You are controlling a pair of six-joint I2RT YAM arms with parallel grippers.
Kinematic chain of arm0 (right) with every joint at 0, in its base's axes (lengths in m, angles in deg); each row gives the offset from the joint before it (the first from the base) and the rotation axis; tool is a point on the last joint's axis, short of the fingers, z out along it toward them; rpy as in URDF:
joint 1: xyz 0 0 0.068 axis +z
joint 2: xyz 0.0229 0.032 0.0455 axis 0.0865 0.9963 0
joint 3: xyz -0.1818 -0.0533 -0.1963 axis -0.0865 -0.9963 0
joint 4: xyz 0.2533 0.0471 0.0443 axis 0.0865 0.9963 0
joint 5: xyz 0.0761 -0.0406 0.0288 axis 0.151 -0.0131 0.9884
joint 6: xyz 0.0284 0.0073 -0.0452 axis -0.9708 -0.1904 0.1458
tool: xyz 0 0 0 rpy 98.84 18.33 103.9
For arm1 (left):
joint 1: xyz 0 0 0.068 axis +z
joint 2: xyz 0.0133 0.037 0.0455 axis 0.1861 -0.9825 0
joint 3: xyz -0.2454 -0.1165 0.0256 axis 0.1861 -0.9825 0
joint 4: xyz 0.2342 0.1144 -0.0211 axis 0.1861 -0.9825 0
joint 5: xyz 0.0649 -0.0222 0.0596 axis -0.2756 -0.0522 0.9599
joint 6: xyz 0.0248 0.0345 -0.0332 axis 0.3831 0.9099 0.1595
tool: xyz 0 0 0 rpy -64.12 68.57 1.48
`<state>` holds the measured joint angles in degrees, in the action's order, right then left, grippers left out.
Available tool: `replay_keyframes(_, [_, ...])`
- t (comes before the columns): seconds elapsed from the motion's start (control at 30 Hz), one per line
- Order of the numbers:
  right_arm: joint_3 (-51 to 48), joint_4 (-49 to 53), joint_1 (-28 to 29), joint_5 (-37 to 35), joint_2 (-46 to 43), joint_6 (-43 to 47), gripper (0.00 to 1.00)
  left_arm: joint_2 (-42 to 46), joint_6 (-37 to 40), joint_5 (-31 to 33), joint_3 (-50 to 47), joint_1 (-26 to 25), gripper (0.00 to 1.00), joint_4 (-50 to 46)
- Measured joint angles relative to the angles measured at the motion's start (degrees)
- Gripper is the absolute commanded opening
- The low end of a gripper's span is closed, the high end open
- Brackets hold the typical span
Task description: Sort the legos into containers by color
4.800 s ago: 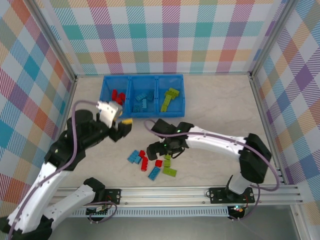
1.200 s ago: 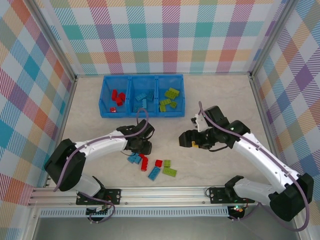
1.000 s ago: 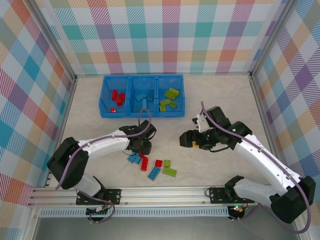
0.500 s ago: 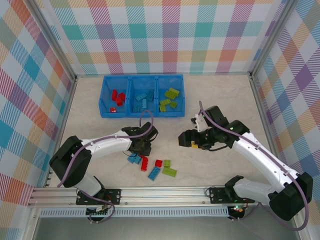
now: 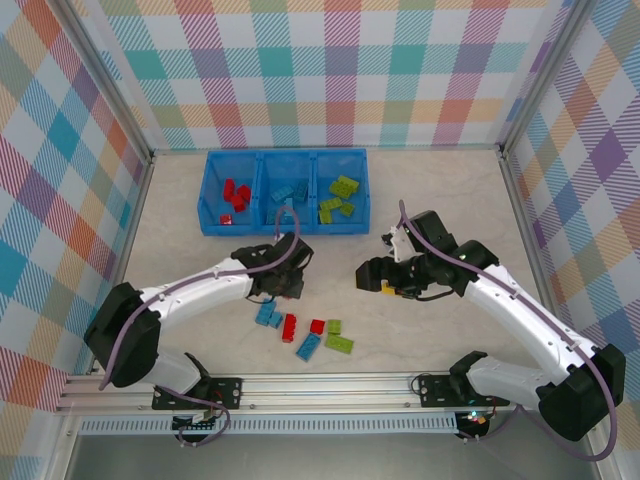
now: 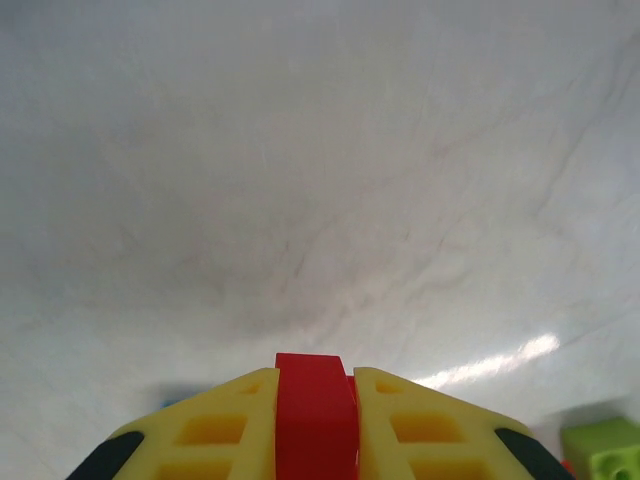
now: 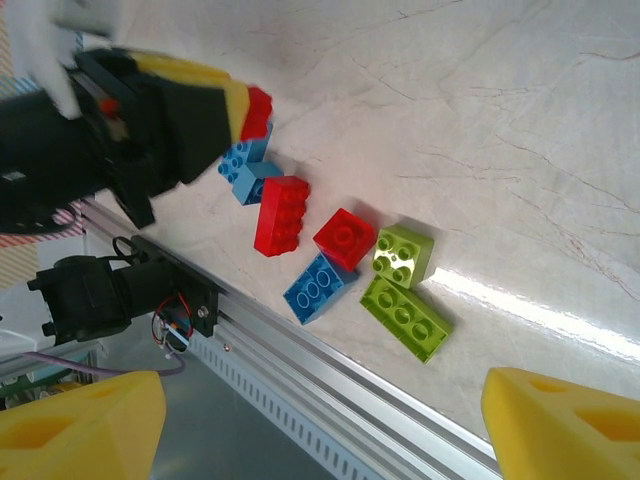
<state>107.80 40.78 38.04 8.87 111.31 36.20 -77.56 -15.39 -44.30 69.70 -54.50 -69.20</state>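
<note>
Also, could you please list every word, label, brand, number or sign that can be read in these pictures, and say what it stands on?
There is no readable text.
The blue tray, the loose bricks and the red brick shut in the left gripper carry no print; any embossing on them is too small to tell.
The checked walls bear pattern alone.

The left gripper (image 5: 290, 284) hangs just beyond the loose legos (image 5: 288, 327); the blue tray (image 5: 260, 228) holds sorted colours

A red brick (image 6: 316, 420) is pinched; loose legos (image 5: 308, 346) lie before the blue tray (image 5: 240, 229).
</note>
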Motion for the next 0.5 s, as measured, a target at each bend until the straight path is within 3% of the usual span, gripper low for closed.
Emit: replay_keyframes(0.5, [-0.02, -3.63, 0.0, -0.02, -2.36, -3.02, 0.83, -8.66, 6.19, 3.78, 24.04, 26.03, 0.23, 8.15])
